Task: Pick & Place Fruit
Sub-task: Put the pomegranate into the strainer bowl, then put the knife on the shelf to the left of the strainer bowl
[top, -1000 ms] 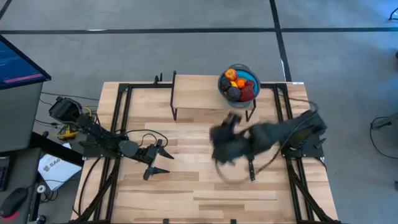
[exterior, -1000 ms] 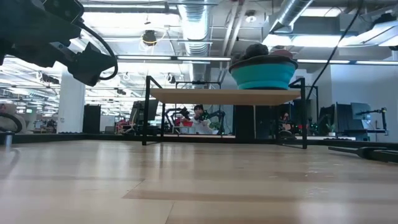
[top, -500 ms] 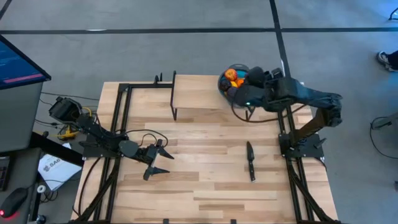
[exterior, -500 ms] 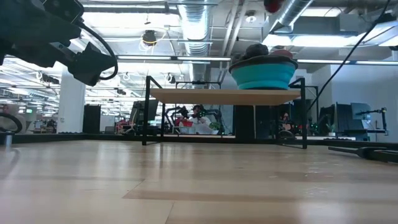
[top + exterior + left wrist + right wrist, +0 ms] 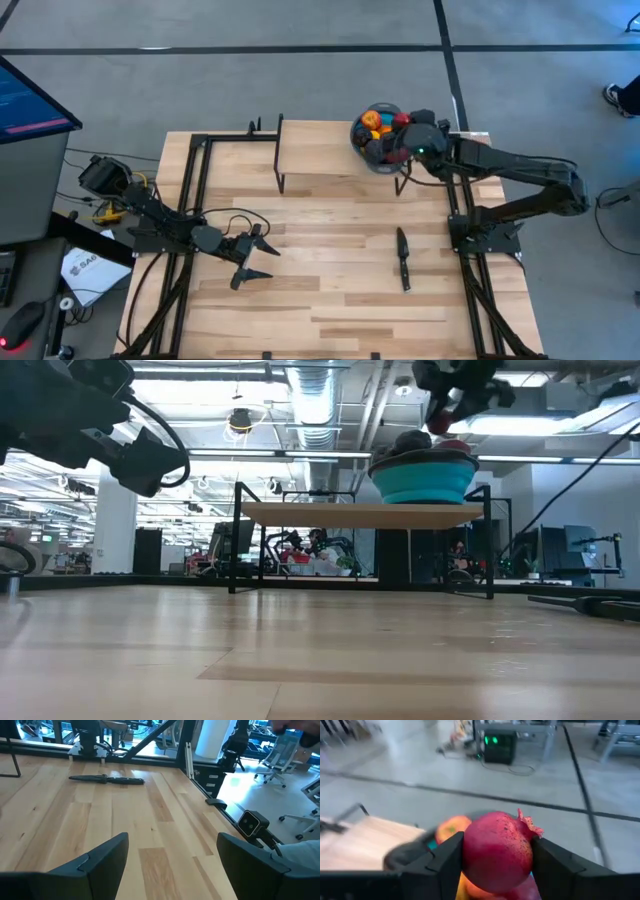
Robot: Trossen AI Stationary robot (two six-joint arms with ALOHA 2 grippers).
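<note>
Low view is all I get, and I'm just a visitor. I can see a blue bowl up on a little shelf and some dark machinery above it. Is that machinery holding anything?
Observer: Yes. The right wrist view shows the right gripper shut on a red pomegranate.
Operator: Is anything else lying on the table? I mostly see bare wood.
Observer: The high view shows a black knife lying flat on the table, away from the blue bowl.
Operator: And the dark arm at my upper left?
Observer: That is the left arm; the left gripper is open and empty over the table's left side.
</note>
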